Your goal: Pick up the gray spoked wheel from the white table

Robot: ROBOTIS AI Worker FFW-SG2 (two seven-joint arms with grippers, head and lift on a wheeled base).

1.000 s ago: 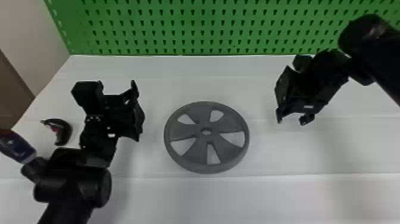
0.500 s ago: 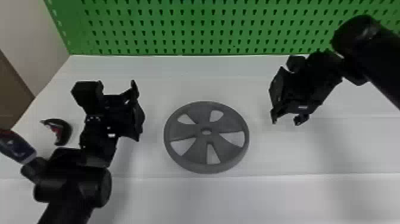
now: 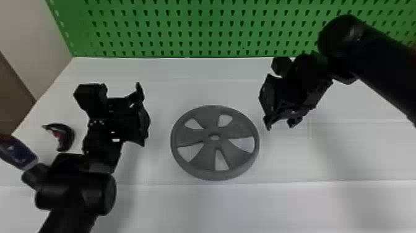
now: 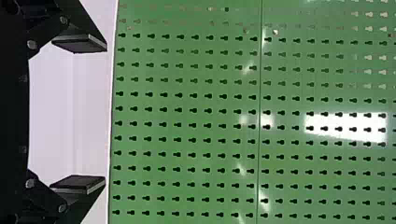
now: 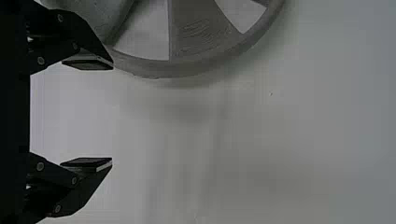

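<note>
The gray spoked wheel (image 3: 198, 135) lies flat on the white table (image 3: 340, 155), between the two arms. My left gripper (image 3: 143, 114) is to the left of the wheel, apart from it; in the left wrist view the left gripper (image 4: 79, 114) is open with nothing between its pads. To the right of the wheel, close to its rim, is my right gripper (image 3: 280, 124). In the right wrist view the right gripper (image 5: 88, 113) stands open, with bare table between its fingers and the wheel's rim (image 5: 173, 69) beside one finger.
A green pegboard (image 3: 185, 31) rises along the table's back edge. At the left, a small black and red curved object (image 3: 66, 136) lies by the left arm, and a blue and red item (image 3: 17, 153) sits at the view's left edge.
My right gripper has moved left, closer to the wheel. The left arm and the wheel have stayed where they were.
</note>
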